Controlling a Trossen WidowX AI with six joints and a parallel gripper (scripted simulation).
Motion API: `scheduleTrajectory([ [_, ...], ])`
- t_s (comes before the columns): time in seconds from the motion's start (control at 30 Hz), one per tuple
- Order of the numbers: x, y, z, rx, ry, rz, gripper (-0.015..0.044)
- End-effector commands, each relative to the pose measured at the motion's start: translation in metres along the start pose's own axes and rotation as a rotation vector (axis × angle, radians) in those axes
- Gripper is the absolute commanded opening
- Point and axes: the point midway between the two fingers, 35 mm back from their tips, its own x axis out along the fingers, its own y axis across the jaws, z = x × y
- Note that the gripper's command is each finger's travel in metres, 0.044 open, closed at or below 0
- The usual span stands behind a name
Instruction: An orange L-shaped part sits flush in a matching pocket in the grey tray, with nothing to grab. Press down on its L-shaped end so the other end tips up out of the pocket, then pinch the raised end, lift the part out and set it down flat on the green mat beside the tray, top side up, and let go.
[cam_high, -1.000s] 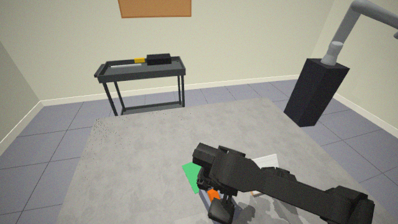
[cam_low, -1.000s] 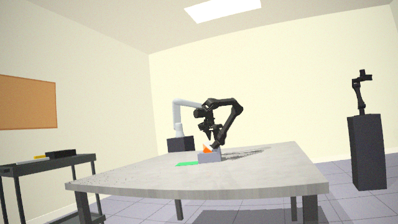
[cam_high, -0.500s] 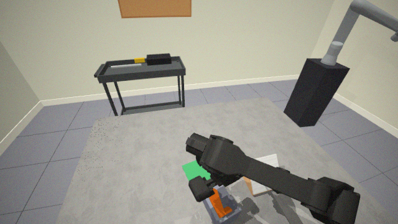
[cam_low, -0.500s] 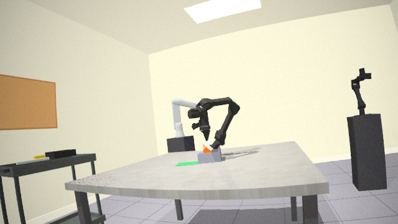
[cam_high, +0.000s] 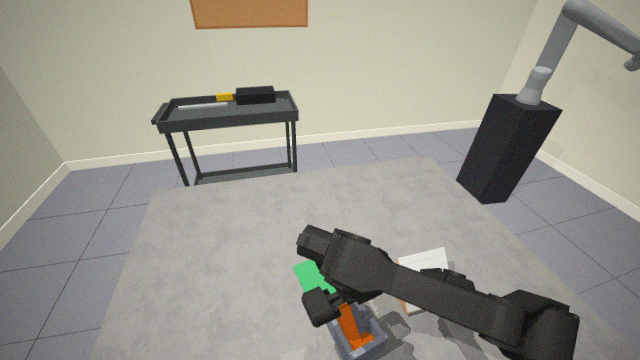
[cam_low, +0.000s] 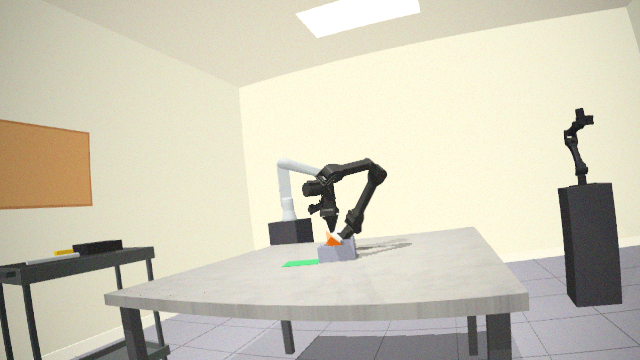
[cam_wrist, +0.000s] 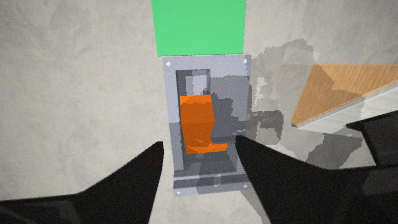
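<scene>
The orange part (cam_high: 348, 322) (cam_low: 333, 241) (cam_wrist: 197, 120) is tilted in the pocket of the grey tray (cam_high: 341, 342) (cam_low: 330, 254) (cam_wrist: 230, 67). Its L-shaped end is low in the pocket and its other end, toward the mat, is raised above the tray. My gripper (cam_low: 332, 231) (cam_wrist: 200, 143) is open and empty above the tray. In the wrist view its fingers stand on either side of the tray's L-end half. One fingertip is hidden in the top view. The green mat (cam_high: 306, 272) (cam_low: 300, 263) (cam_wrist: 200, 27) lies at the tray's far edge and holds nothing visible.
A block with a white face and wood-coloured side (cam_high: 425, 259) (cam_wrist: 345, 90) is on the table beside the tray, partly behind my arm. A dark cart (cam_high: 167, 127) and a grey arm on a black pedestal (cam_high: 505, 145) stand away from the table.
</scene>
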Motion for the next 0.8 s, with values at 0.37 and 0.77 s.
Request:
scheduleTrajectory([
  [0.37, 0.023, 0.001, 0.000, 0.005, 0.003, 0.006, 0.0280],
  [0.77, 0.042, 0.001, -0.001, 0.005, 0.004, 0.007, 0.0280],
])
